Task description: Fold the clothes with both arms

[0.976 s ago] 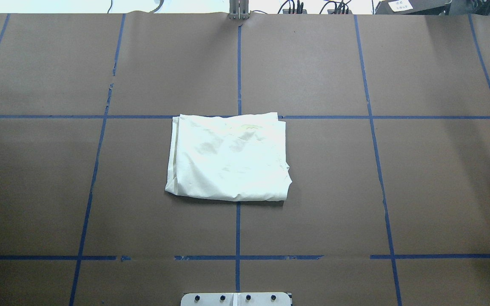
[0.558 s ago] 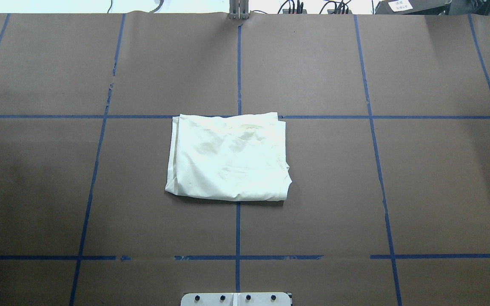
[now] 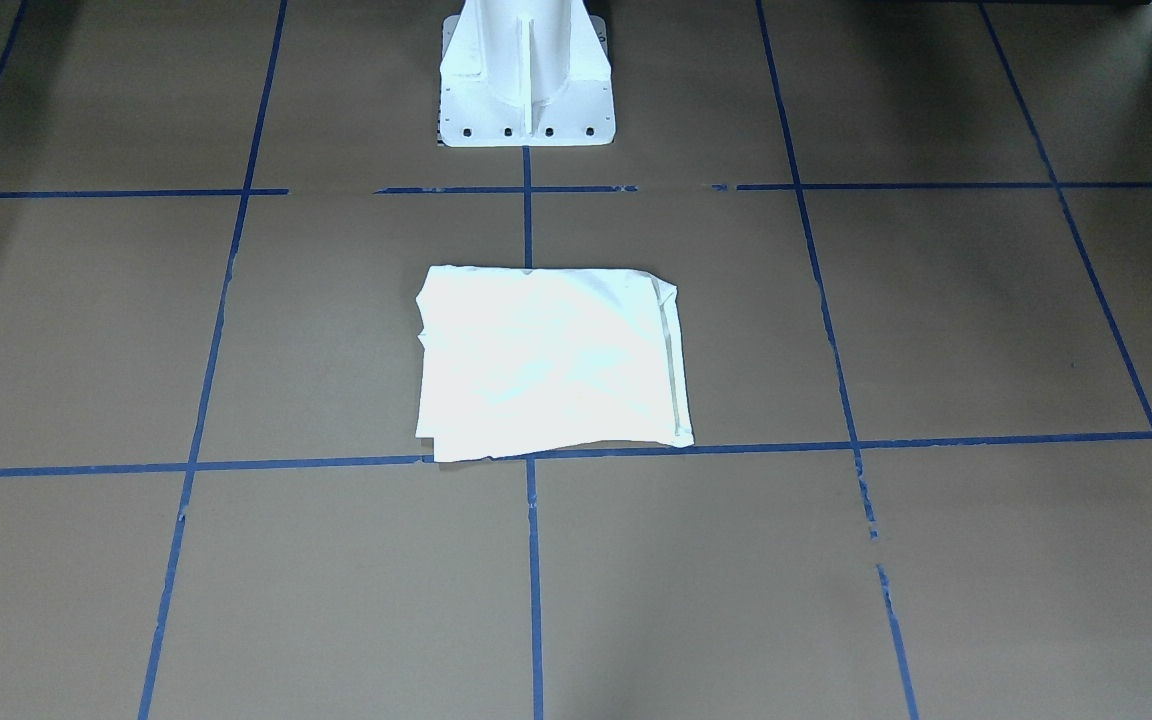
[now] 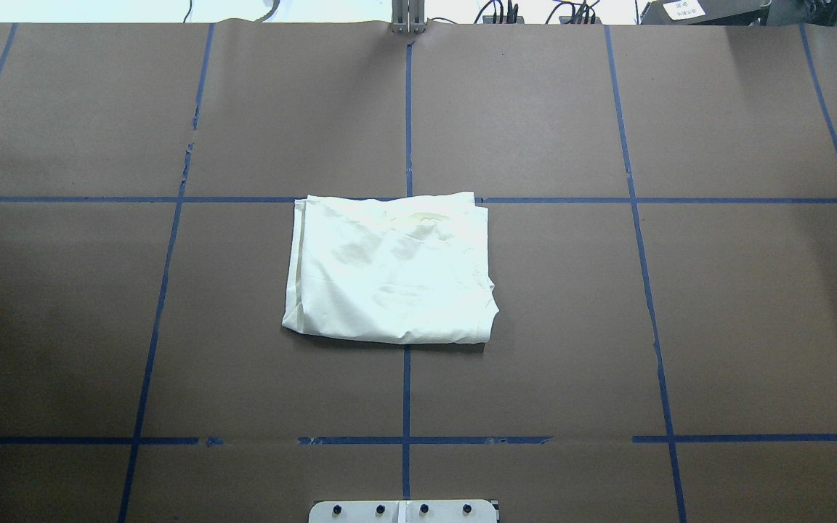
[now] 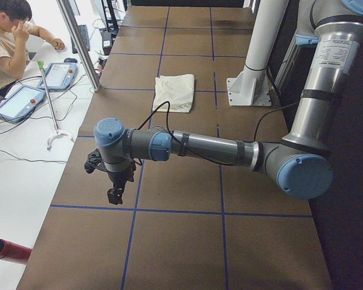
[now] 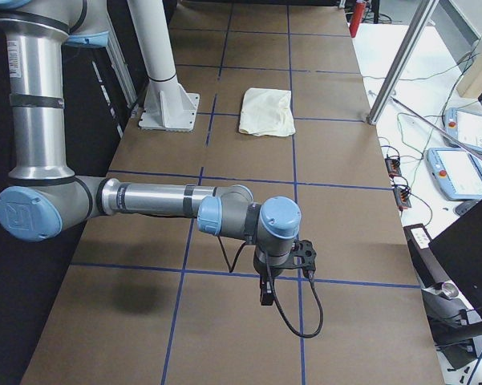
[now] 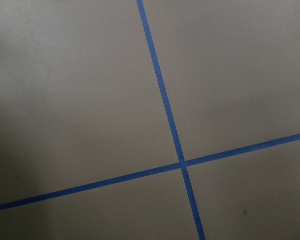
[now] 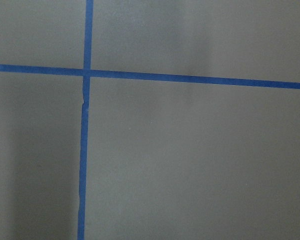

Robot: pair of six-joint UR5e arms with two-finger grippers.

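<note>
T-shirt (image 4: 389, 272) lies folded, unmoved; left tool (image 5: 115, 194), right tool (image 6: 265, 295): cannot tell if apart.

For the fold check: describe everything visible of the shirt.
The shirt is cream-white cloth, folded into a rough layered rectangle, plain side up, no print showing. It lies flat, lightly creased, on the brown table before the white pedestal, straddling the centre tape line, its far edge along a cross line. Layer edges show on its left side in the overhead view. Only the table touches it.
</note>
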